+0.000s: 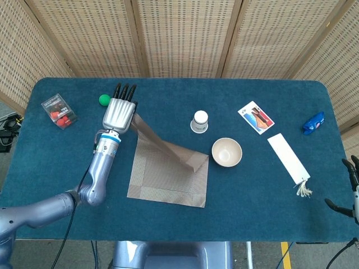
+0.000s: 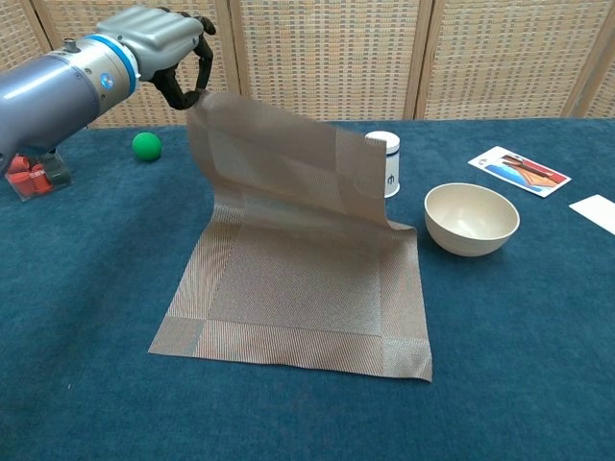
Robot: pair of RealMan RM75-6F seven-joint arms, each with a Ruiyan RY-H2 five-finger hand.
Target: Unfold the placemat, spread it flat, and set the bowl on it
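Observation:
The brown woven placemat [image 1: 165, 174] [image 2: 298, 279] lies half open on the blue table. Its near half is flat and its far half is lifted upright. My left hand [image 1: 119, 111] [image 2: 165, 43] pinches the raised left corner of the mat, well above the table. The cream bowl [image 1: 226, 152] [image 2: 472, 218] stands empty on the cloth just right of the mat, touching nothing. Only a sliver of my right hand [image 1: 351, 185] shows at the right edge of the head view, fingers apart and holding nothing.
A white paper cup [image 1: 199, 121] [image 2: 384, 163] stands upside down behind the mat. A green ball [image 1: 104, 100] [image 2: 146, 146] and a clear box of red pieces [image 1: 59, 110] sit at far left. A picture card [image 1: 256, 117], white tasselled strip [image 1: 288, 158] and blue object [image 1: 313, 123] lie right.

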